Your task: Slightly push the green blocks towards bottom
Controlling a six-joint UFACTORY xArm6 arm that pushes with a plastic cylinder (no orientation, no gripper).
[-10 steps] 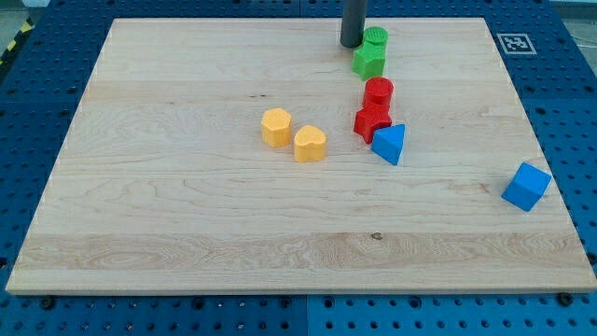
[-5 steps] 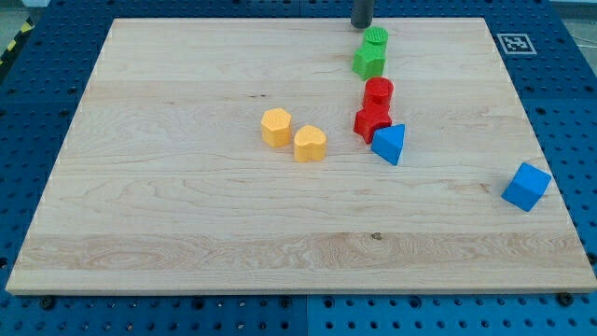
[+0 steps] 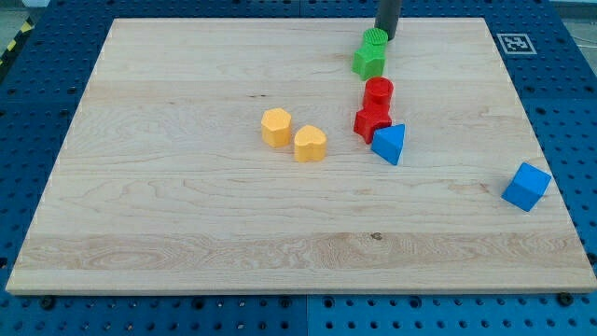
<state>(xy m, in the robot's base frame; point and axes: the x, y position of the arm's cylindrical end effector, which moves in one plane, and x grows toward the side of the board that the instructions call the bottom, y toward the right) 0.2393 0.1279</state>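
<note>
Wooden tabletop (image 3: 187, 215) carrying coloured blocks.
My tip (image 3: 387, 36) is sitting just beside the green round block (image 3: 374, 38); green star block (image 3: 369, 62) and red round block (image 3: 378, 91) are lining up below; the tool is grasping nothing.

Wooden board (image 3: 187, 224) carrying two green blocks (image 3: 370, 54) at upper centre, two red blocks (image 3: 374, 110), two yellow blocks (image 3: 294, 135), blue pyramid (image 3: 390, 143), blue cube (image 3: 526, 186) at right.

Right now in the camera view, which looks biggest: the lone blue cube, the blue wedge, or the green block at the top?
1. Blue cube, largest, though probably nearer the camera.
2. Blue wedge.
3. Green block, smallest; partly hidden, with my tip beside it.
</note>
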